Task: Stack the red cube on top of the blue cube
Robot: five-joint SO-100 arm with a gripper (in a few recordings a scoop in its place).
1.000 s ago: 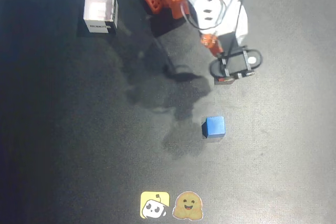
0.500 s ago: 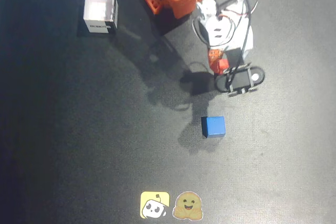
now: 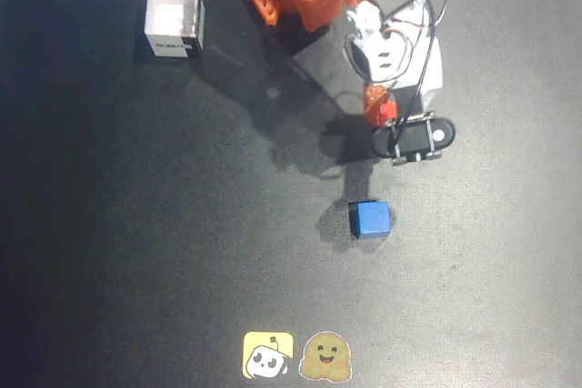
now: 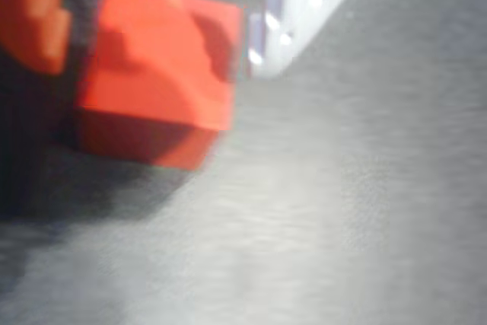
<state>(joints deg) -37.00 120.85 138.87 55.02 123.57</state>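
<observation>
Wrist view: red cube [image 4: 156, 74] sits between an orange finger [image 4: 30, 13] at left and a white finger [image 4: 293, 13] at right, jaws still part open around it, faces square to the pads as far as the blur allows. Overhead view: gripper [image 3: 382, 115] hangs above the dark table [image 3: 109, 252], up and slightly right of the blue cube [image 3: 371, 219], near it but clearly apart; the red cube itself is tucked under the wrist hardware there, a sliver of orange-red at best. White box [image 3: 173, 17] stands well off at upper left, no obstacle. Judgement: grasping phase, stack not yet made. To do it well, grip and lift the red cube, bring the load directly over the blue cube while keeping height, line up the edges, descend slowly until the faces meet, then release gently so the lower cube is not nudged
</observation>
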